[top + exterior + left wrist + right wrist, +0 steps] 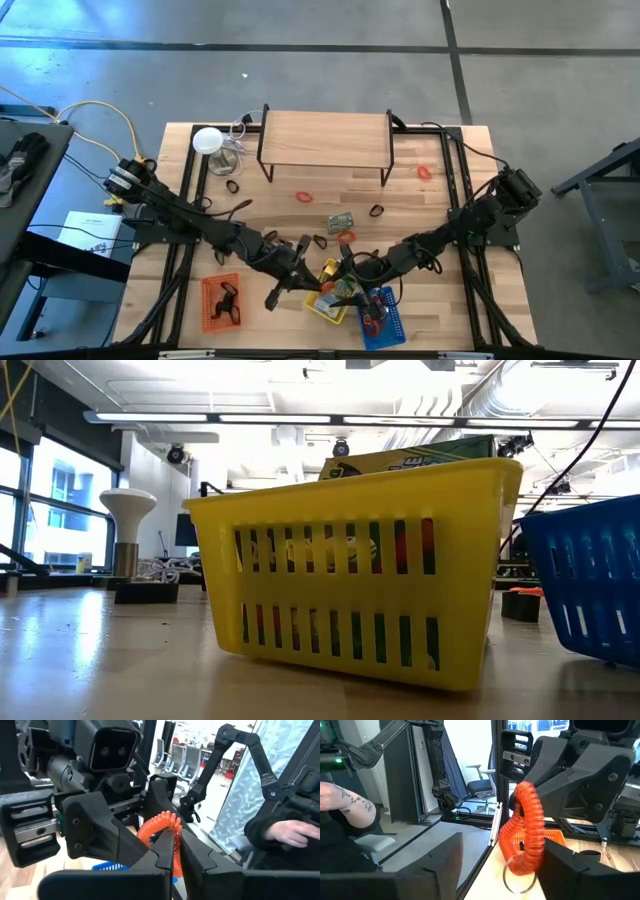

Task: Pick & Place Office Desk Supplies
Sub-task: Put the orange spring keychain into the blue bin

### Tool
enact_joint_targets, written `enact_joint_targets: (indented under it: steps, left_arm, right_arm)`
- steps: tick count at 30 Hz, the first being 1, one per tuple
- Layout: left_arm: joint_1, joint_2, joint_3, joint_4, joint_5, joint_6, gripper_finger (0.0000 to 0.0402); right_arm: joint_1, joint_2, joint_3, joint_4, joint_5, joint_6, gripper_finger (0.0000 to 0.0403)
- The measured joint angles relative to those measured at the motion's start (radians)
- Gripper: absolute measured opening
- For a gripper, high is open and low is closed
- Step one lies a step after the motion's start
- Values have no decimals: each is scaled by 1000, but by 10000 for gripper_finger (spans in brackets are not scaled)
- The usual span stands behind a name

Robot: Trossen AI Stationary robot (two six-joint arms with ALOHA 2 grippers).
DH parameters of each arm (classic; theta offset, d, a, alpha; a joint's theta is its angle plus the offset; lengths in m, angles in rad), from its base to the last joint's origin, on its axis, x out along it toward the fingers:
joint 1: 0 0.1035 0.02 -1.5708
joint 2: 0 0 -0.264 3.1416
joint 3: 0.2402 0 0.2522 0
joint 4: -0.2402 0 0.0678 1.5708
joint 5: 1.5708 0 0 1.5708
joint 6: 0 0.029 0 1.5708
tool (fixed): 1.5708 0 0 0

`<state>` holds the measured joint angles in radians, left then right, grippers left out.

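Observation:
A coiled orange cord [159, 826] hangs in the air between my two grippers, above the yellow basket [333, 303] and clear of it. My left gripper [173, 840] is shut on it. My right gripper [502, 857] faces it, open, one finger on each side of the coil [529, 832]; I cannot tell whether a finger touches it. Red rubber-band loops [305, 197], black clips [377, 211] and a green packet [341, 221] lie flat on the table. My left gripper pinches the orange cord at its upper end [165, 831] between its two fingers, which point level toward the right arm. The cord hangs below the fingertips, clear of the table, and a thin ring [519, 879] dangles from its lower end.
A blue basket [385, 318] stands right of the yellow one and an orange basket [220, 300] at the near left. A wooden shelf [325, 140] and a white disc [207, 140] stand at the far side. A person's hand [290, 831] shows beyond the table.

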<state>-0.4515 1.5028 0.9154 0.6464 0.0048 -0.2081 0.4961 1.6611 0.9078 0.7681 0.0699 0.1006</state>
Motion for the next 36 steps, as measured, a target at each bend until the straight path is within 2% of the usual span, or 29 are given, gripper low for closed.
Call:
enact_joint_targets:
  steps: [4,12,20,27,31,36]
  left_arm:
    - [0,0,0,-21,1,-1,10]
    - [0,0,0,-40,3,23,10]
    - [-1,0,0,-40,-7,47,21]
    - [-40,0,-1,-42,-2,88,100]
    - [-74,0,-1,-42,1,69,130]
    - [-120,0,-1,-73,1,54,135]
  right_arm:
    - [0,0,0,4,10,0,158]
    - [-2,0,0,6,36,-48,17]
    - [-1,0,0,2,36,-43,11]
    - [14,-21,0,-62,32,-39,7]
    - [47,-80,0,-173,64,-17,7]
    - [135,-163,0,-430,59,122,6]
